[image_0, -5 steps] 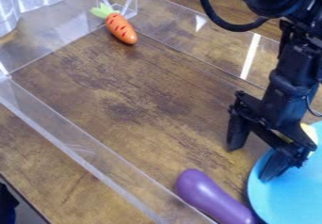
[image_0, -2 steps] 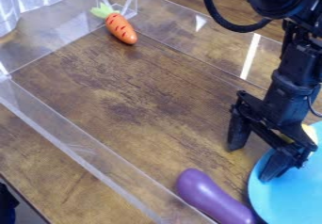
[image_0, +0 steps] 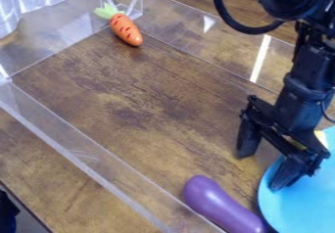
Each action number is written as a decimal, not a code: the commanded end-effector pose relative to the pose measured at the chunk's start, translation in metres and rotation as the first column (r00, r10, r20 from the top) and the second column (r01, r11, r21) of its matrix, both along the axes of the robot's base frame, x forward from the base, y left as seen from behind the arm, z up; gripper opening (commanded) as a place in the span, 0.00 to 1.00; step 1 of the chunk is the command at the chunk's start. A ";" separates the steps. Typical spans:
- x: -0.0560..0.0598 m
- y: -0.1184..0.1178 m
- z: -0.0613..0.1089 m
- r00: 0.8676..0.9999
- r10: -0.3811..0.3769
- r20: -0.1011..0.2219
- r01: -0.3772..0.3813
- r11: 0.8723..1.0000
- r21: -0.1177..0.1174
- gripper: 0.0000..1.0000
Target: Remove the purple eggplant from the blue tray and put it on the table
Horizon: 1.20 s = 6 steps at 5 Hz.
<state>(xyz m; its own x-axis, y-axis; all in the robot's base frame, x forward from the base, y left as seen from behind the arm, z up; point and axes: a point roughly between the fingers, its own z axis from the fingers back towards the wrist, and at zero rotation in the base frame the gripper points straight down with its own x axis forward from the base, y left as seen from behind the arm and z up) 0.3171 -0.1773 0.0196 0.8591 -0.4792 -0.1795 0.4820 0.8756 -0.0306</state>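
Observation:
The purple eggplant (image_0: pixel 220 206) lies on the dark wood table (image_0: pixel 144 100) at the bottom of the view, just left of the blue tray (image_0: pixel 304 203), which shows at the lower right corner. Whether its far end touches the tray's rim I cannot tell. My black gripper (image_0: pixel 268 157) points down above and to the right of the eggplant, over the tray's left edge. It is open, with nothing between its fingers.
An orange carrot (image_0: pixel 124 28) with a green top lies at the back left of the table. Low clear acrylic walls (image_0: pixel 78 149) edge the table on the left, front and back.

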 end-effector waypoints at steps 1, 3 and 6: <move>-0.009 -0.012 -0.001 0.998 -0.064 -0.019 0.064 0.998 -0.010 1.00; -0.010 -0.010 -0.001 0.995 -0.084 -0.043 0.084 0.996 -0.010 1.00; -0.012 -0.009 -0.001 0.989 -0.122 -0.078 0.122 0.992 -0.013 1.00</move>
